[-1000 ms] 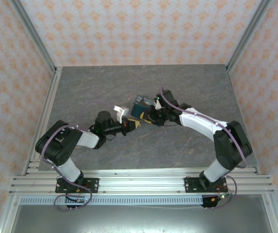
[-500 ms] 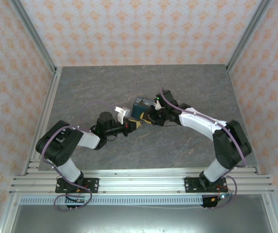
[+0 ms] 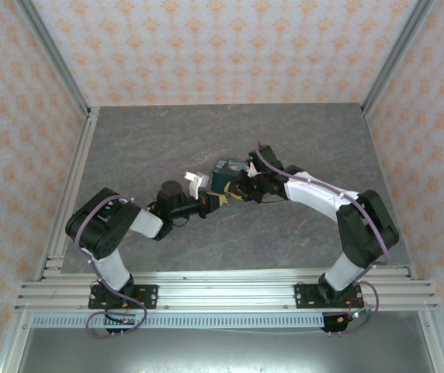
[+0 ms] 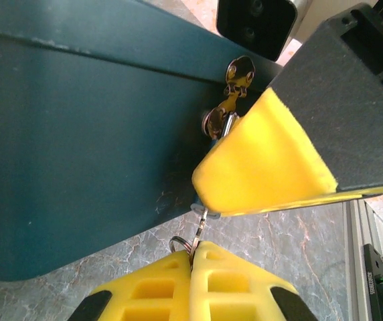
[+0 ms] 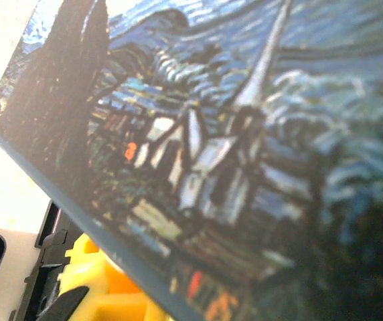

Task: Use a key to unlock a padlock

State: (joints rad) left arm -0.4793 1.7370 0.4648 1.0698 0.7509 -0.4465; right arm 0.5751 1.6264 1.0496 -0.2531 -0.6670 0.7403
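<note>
The padlock [image 4: 213,122] is seen hanging against the dark side wall of the blue box [image 4: 78,134], straight ahead of the left gripper [image 4: 191,253], whose yellow fingers are pressed together on the thin key [image 4: 199,227]. The key is aimed up toward the lock, roughly along its long axis, with its tip hidden behind a yellow finger of the right gripper [image 3: 243,186]. Whether that gripper is clamped on the box cannot be told. A short, straight push by the left arm is judged likely.
</note>
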